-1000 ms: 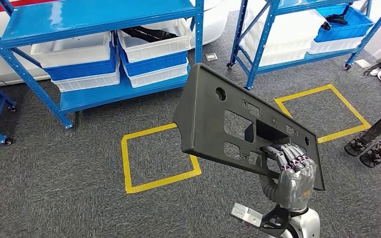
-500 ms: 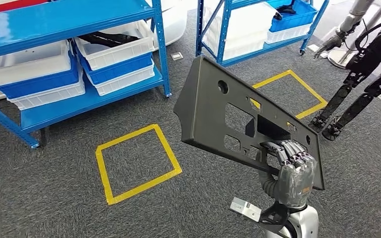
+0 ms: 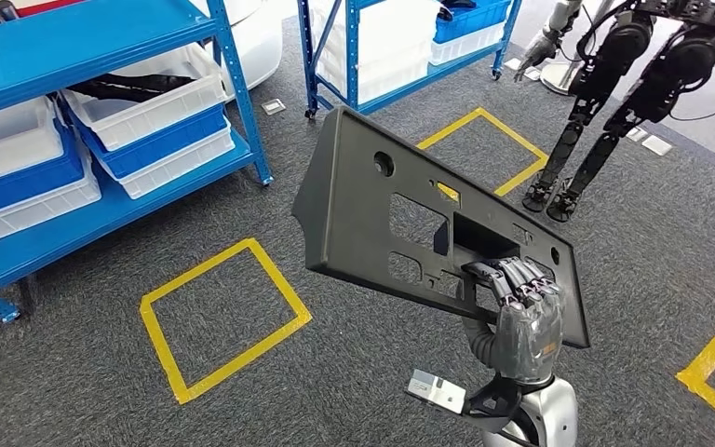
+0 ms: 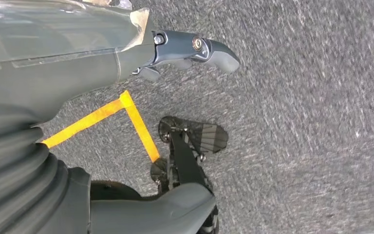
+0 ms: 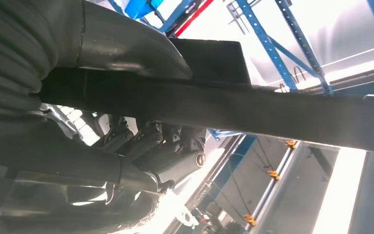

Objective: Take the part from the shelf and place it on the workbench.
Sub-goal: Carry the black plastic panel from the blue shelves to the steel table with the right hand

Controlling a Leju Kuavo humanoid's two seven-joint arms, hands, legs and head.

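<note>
The part (image 3: 363,214) is a large dark grey flat panel with several cut-outs. It is held up in the air, tilted, in front of me in the head view. My right hand (image 3: 521,321) grips its lower right edge, fingers hooked through a cut-out. In the right wrist view the panel's edge (image 5: 272,114) runs across the picture, with the dark fingers (image 5: 151,141) wrapped under it. My left hand (image 4: 195,51) hangs over the grey carpet and holds nothing, its thumb sticking out.
A blue shelf (image 3: 140,56) with white and blue bins stands at the left, a second blue shelf (image 3: 400,47) at the back. Yellow tape squares (image 3: 223,317) (image 3: 479,149) mark the carpet. Another robot's dark legs (image 3: 596,121) stand at the back right.
The whole scene has slid left and the other robot's legs have come further into view: the camera has turned right. The panel stays in my right hand as before.
</note>
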